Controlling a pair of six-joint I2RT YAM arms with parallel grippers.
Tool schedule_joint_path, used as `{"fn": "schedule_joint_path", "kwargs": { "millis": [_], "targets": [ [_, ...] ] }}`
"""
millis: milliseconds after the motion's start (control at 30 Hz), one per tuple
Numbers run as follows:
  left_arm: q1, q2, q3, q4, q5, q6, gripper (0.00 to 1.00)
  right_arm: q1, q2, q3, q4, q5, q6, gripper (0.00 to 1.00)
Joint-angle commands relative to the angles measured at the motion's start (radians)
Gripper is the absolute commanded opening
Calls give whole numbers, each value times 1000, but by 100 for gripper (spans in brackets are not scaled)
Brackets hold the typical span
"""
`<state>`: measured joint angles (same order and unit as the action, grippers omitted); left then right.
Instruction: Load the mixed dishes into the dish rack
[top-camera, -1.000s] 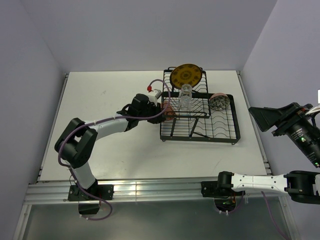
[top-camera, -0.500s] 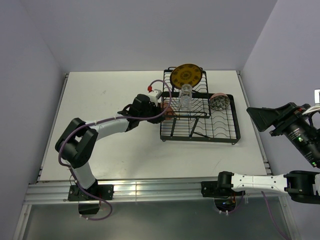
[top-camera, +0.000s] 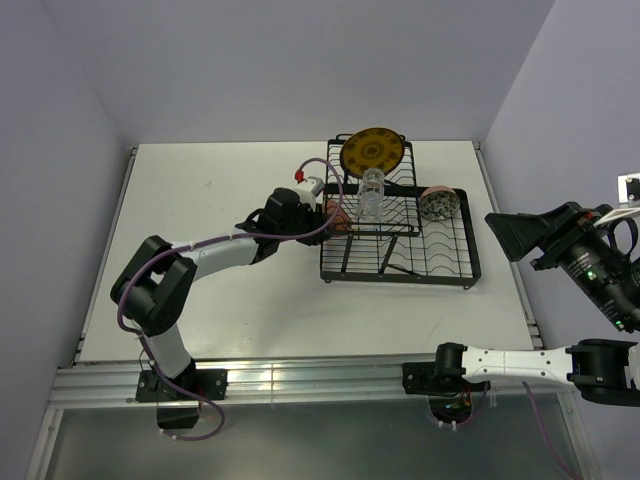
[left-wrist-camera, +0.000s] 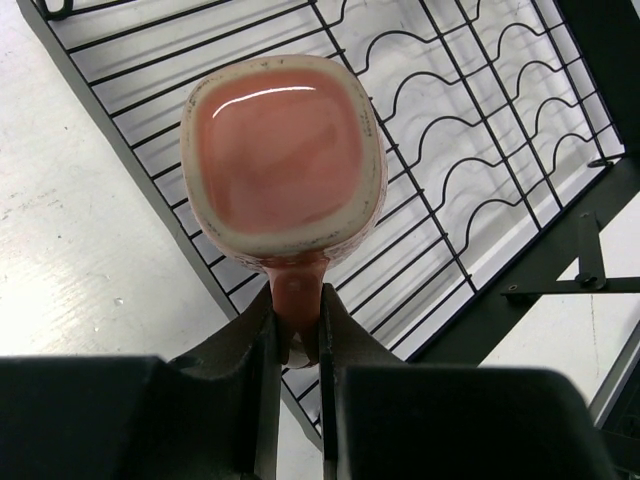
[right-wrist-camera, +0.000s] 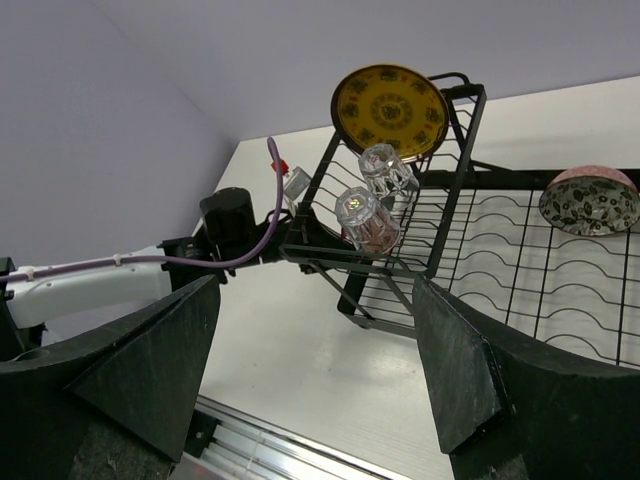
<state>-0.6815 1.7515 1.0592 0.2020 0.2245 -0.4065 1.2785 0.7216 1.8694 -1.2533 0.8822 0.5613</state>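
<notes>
My left gripper pinches the pink cup by its thin handle over the rack's left edge. It could swivel and drop outside. My right gripper hangs wide, empty.

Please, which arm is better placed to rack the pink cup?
Left. The left gripper holds the pink glazed cup by its handle over the black wire dish rack; the right gripper hangs open, far off.

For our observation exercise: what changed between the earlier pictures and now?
The open right gripper drifted slightly left toward the rack. The left gripper, shut on the pink cup, barely edged forward. The plate, glasses and bowl stayed put.
</notes>
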Motion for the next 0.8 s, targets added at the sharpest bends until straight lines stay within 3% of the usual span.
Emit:
{"fn": "schedule_joint_path", "kwargs": {
  "millis": [0,533,767],
  "targets": [
    [-13,-1,2,125,45,9,0,2,27,27,-5,14,22,84],
    [-13,9,47,65,36,150,0,2,56,50,-31,4,37,84],
    [-13,22,31,82,44,135,11,4,59,42,-29,1,43,85]
  ]
}}
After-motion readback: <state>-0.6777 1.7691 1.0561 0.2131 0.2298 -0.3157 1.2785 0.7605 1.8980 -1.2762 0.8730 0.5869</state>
